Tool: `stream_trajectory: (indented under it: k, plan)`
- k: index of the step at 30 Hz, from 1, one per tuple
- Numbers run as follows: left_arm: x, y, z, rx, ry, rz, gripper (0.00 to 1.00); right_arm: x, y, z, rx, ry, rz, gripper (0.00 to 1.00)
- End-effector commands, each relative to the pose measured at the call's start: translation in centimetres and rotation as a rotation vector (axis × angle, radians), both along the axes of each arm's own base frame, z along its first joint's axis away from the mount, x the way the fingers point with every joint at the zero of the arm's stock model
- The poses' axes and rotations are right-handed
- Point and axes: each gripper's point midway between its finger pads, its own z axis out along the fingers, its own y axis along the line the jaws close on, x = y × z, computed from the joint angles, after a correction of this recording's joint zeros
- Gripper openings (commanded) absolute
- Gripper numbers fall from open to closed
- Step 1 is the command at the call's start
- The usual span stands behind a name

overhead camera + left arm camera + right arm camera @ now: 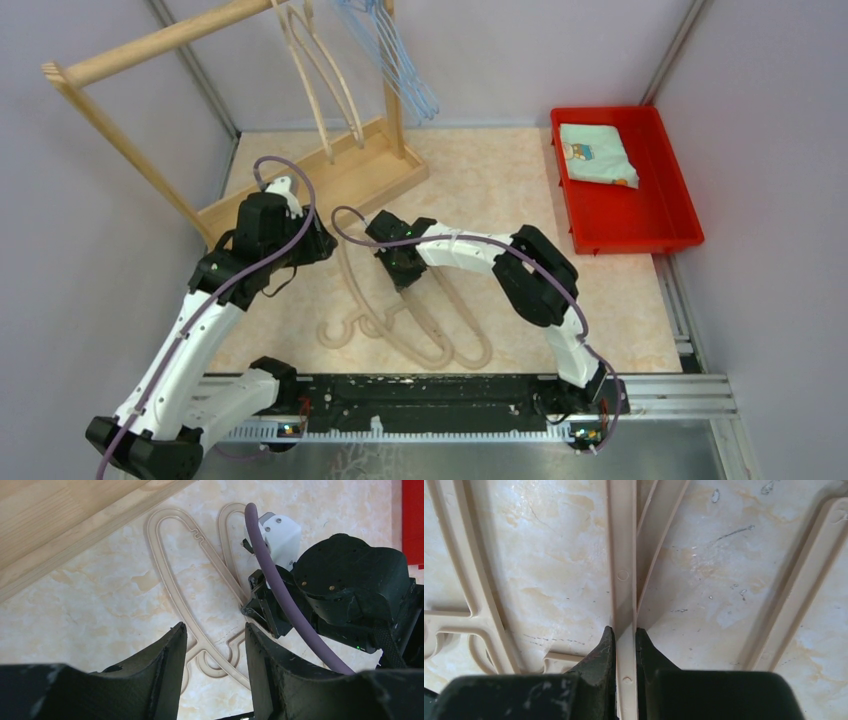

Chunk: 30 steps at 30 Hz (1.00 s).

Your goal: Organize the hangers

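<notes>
Nearest the arm bases, thick beige plastic hangers (440, 340) lie flat and overlapping on the pale marbled desk (520, 180); there are at least two. They sit just in front of the tall wooden rack (330, 185), on its arm-facing side. Their hooks point near-left, and their long axis slants from the rack's foot toward the right arm's base.

The right end effector (624, 636) is down on them and closed on one straight beige bar (622, 555). In the wrist view both fingers pinch the bar, which runs straight ahead from the wrist, and a second hanger's bar crosses close beside it. The right arm therefore has the hanger. The grip sits on a side bar rather than at the hook, so I judge the piece may swing or drag its neighbour when lifted.

The left end effector (214, 630) hovers between the rack's foot and the lying hangers, fingers apart with nothing between them – a beige loop shows on the desk below.

Farther off, the rack's round wooden rail (160, 40) carries more beige hangers (325, 80) and, at its right end, thin light-blue wire hangers (400, 60). The rail is up and beyond the grip point – that is the way the held hanger must travel.

Well right of the rack is a red plastic tray (625, 220) holding a folded printed cloth (597, 155).
</notes>
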Motion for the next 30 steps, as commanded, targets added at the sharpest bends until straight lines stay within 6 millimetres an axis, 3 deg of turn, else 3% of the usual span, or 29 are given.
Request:
stream_trajectory:
  k: [1,5,12,15,17,23,26,30]
  plan:
    - [0.1,-0.5,1.9,-0.023,-0.034,-0.026,0.53,1.5,-1.5,3.1,0.0,-0.088,-0.069,0.0]
    - [-0.1,-0.7,2.4,-0.035,-0.035,-0.031,0.52,2.4,-3.4,7.3,0.045,-0.11,-0.126,0.0]
    - [-0.6,-1.6,2.1,-0.07,-0.012,-0.063,0.51,4.7,-11.5,13.7,0.105,-0.183,-0.306,0.0]
    - [-0.7,-2.1,1.8,-0.096,-0.004,-0.073,0.51,5.9,-14.3,14.8,0.11,-0.221,-0.388,0.0]
    - [-0.9,-2.8,1.5,-0.125,0.005,-0.092,0.51,6.5,-15.2,15.7,0.14,-0.231,-0.435,0.0]
    - [-1.9,-6.9,1.8,-0.259,-0.021,-0.203,0.5,7.8,-14.0,17.9,0.307,-0.247,-0.518,0.0]
    - [-2.3,-9.7,2.8,-0.336,-0.081,-0.284,0.51,8.4,-12.3,18.3,0.406,-0.224,-0.553,0.0]
    - [-3.1,-12.9,2.5,-0.364,-0.08,-0.368,0.52,9.5,-9.5,20.4,0.585,-0.199,-0.58,0.0]
